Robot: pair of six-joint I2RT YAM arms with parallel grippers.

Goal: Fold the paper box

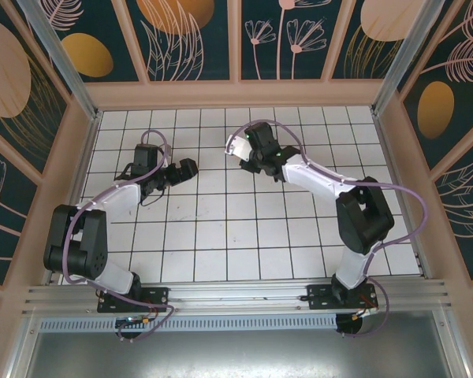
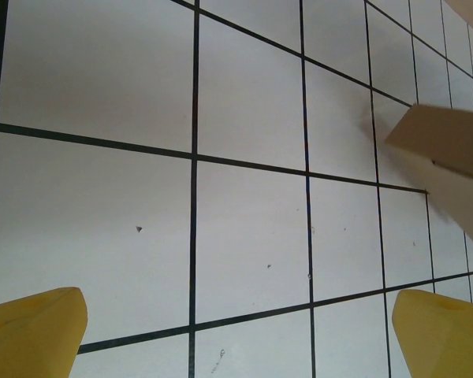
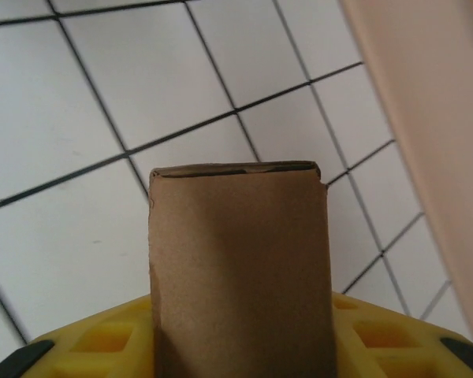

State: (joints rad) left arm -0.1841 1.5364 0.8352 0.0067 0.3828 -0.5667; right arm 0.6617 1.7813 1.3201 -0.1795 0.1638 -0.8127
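Centre of right wrist frame: paper box (image 3: pixel 240 268), clamped in right gripper (image 3: pixel 240 342). Left gripper (image 2: pixel 236 339) spread wide, empty. Hazard: one-sided hold may let box slip or twist.

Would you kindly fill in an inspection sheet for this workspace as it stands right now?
Surface: white table with a black grid and a few tiny specks.
Job's things: paper box, plain brown cardboard, projecting forward out of the right pincer.
Clutter: nothing seen.
Grippers: right pincer closed on the paper box; left pincer wide open over the table, holding nothing.
Cables: purple cables loop along both arms down to the bases.
Surroundings: wood-framed wall panels with plant patterns on three sides; metal rail along the near edge.
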